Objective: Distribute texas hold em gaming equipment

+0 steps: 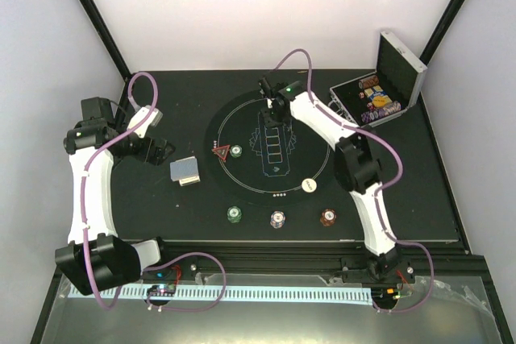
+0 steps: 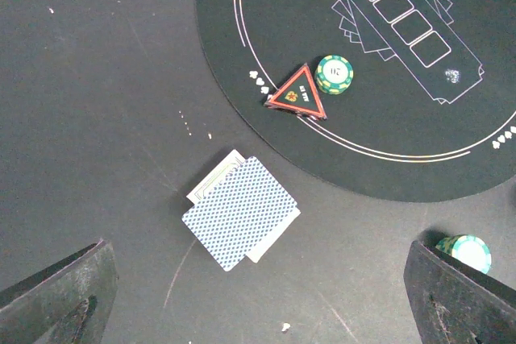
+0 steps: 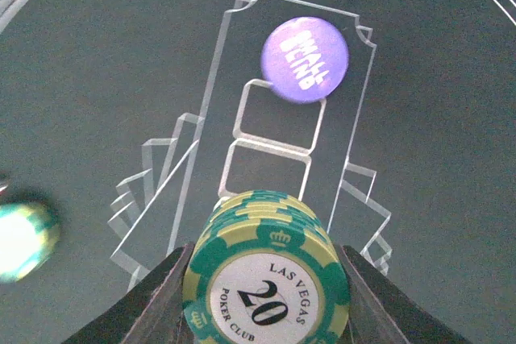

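now right claw (image 3: 266,305) pinches a green chip stack (image 3: 267,267) over the mat (image 3: 97,78); left claw (image 2: 258,296) gapes above the cards (image 2: 240,212).

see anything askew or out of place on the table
The card deck beside the mat is untidy: its top cards are slid off the ones beneath, whose white edges stick out. Nothing else stands out.

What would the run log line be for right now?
left gripper: open, empty, near card deck | right gripper: shut on green chip stack over mat | purple button: on mat
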{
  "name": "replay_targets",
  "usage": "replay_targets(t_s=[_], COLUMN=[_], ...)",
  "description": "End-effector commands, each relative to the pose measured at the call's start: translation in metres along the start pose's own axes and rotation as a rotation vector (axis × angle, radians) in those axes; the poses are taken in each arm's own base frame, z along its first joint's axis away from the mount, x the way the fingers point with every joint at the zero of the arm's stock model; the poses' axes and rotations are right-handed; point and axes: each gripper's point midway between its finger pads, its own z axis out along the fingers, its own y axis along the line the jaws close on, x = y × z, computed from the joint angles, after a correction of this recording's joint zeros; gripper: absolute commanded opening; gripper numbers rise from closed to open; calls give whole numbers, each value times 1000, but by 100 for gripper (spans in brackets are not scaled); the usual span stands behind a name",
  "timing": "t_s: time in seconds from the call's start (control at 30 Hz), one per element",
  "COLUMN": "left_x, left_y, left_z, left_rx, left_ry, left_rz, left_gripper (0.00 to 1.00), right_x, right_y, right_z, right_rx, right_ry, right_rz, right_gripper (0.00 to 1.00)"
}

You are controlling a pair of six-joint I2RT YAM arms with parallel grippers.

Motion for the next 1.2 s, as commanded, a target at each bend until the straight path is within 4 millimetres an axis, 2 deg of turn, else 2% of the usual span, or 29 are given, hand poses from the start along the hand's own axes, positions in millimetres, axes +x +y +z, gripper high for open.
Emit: replay_targets(t_s=[0.0, 0.2, 0.4, 0.67, 0.8, 0.93, 1.03, 1.17], left_x=[-15, -16, -19, -24, -23, -21, -20, -20], left_y=[1, 4, 5, 9, 10, 9, 8, 4], left_z=[-9, -4, 0, 0, 2, 2, 1, -3], left_rx=[-1, 14, 36, 31, 31, 32, 36, 38], left_ry=[-37, -32, -34, -44, -39, -27, -23, -28], left_rz=[37, 34, 34, 44, 45, 37, 33, 40], left_gripper=[99, 99, 99, 99, 99, 99, 99, 99], right_x=[-5, -9, -3, -17, -26, -27, -26, -36], right_y=[-29, -52, -53, -50, -49, -51, -52, -56], right_z=[44, 89, 117, 139, 139, 131, 124, 103], right_rx=[48, 65, 60, 43, 37, 41, 48, 64], right_ry=[71, 95, 118, 83, 52, 50, 50, 24], right_rz=[10, 48, 52, 72, 85, 85, 77, 74], right_gripper=[25, 25, 26, 28, 31, 44, 66, 82])
